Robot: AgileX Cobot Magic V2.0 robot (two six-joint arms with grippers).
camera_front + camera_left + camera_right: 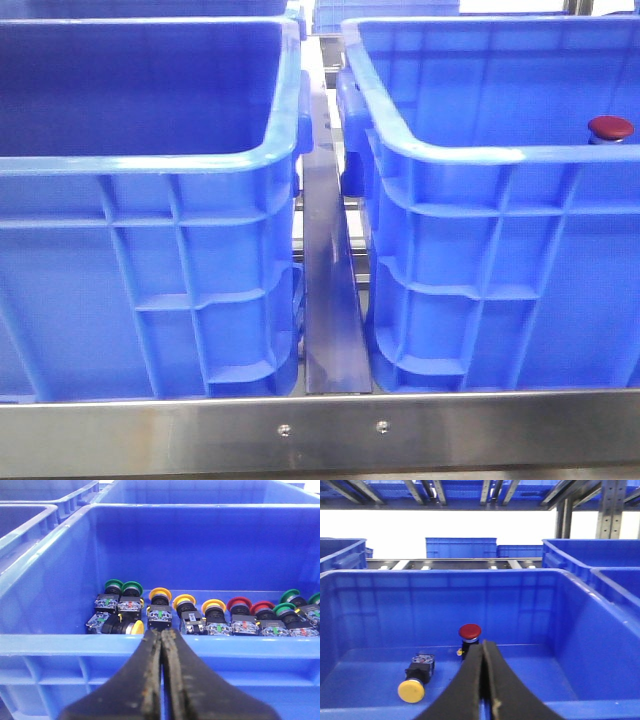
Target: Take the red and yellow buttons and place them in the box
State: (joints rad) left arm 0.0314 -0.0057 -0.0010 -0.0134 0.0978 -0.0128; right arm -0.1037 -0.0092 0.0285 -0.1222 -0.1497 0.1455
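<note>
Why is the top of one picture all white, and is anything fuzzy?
Right wrist view: bright light behind the crate washes the background out white. Left wrist view: the shut left gripper looms close and soft-edged; the buttons stay sharp. Front view: glare streaks the metal rail.

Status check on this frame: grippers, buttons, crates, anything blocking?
Left gripper shut, empty, at rim of blue plastic supply crate. Right gripper shut, empty. Upright red mushroom-cap button and tipped yellow-cap button lie in blue destination crate. Nothing blocking.
</note>
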